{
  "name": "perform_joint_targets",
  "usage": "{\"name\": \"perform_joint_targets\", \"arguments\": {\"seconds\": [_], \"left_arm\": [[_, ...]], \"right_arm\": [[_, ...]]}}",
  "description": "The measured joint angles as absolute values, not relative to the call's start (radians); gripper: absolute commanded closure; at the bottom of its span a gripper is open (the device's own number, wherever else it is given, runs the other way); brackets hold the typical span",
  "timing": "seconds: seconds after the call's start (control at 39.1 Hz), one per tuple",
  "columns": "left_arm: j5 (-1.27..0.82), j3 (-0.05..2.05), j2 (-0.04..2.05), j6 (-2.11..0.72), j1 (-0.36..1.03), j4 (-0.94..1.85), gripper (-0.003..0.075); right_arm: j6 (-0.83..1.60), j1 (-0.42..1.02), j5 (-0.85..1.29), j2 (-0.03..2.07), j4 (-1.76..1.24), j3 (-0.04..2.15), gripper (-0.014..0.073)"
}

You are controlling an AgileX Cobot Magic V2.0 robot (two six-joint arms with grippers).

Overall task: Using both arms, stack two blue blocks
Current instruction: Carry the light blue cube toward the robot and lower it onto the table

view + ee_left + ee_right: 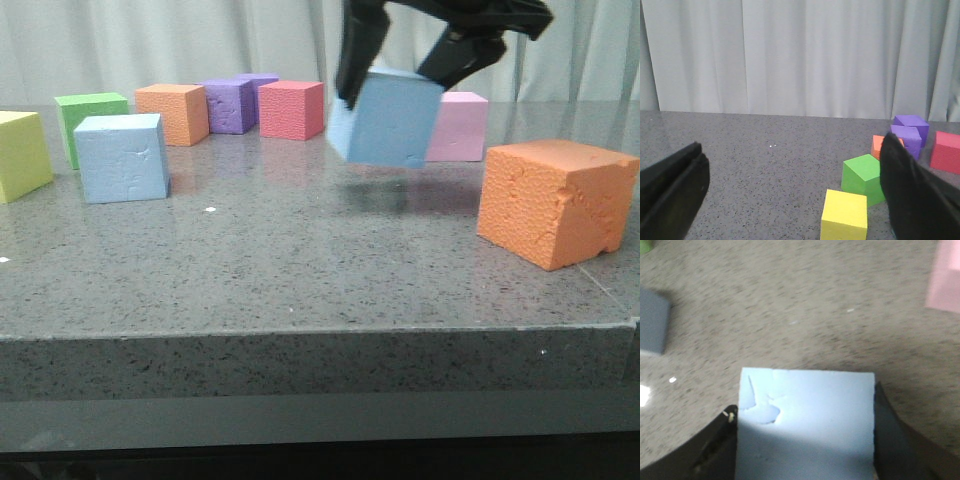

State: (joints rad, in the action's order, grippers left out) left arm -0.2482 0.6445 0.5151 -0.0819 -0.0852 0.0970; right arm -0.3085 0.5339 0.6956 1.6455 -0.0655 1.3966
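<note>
Bench (300,270) – grey speckled stone, pale curtain behind.

Blue block, held (388,118) – pale sky-blue foam cube, tilted, clear of the bench w/ its shadow below; clamped on two sides by the right gripper (395,72), black fingers (360,50) pressed to opposite faces. Right wrist view: top face dented and chipped nr one corner.

Blue block, resting (123,157) – second sky-blue cube, flat on the bench at left, upright, well apart from the held one; scuffed front face.

Left gripper (790,200) – seen in left wrist view only; fingers (670,190) spread wide, nothing between them.

Other cubes – yellow-green (20,155) at far left; green (88,120) just behind the resting blue; orange (175,112), purple (232,105), red (291,109) in back row; pink (458,127) behind the held block; big orange (555,200) nr right front, chipped corner.
</note>
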Motion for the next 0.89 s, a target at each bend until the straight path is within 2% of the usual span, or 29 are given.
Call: {"name": "perform_joint_targets", "arguments": {"seconds": [0.26,0.61,0.74,0.89], "left_arm": [[-0.248,0.644,0.515,-0.082,-0.085,0.097,0.005],[-0.248,0.644,0.515,-0.082,-0.085,0.097,0.005],[-0.248,0.644,0.515,-0.082,-0.085,0.097,0.005],[-0.248,0.644,0.515,-0.082,-0.085,0.097,0.005]], "right_arm": [[-0.333,0.649,0.687,1.661,-0.067,1.408,0.0291],[-0.361,0.688,0.687,1.769,-0.065,1.472,0.0288],[-0.361,0.688,0.685,1.782,-0.06,1.472,0.023],[-0.363,0.688,0.685,1.782,-0.06,1.474,0.0083]]}}
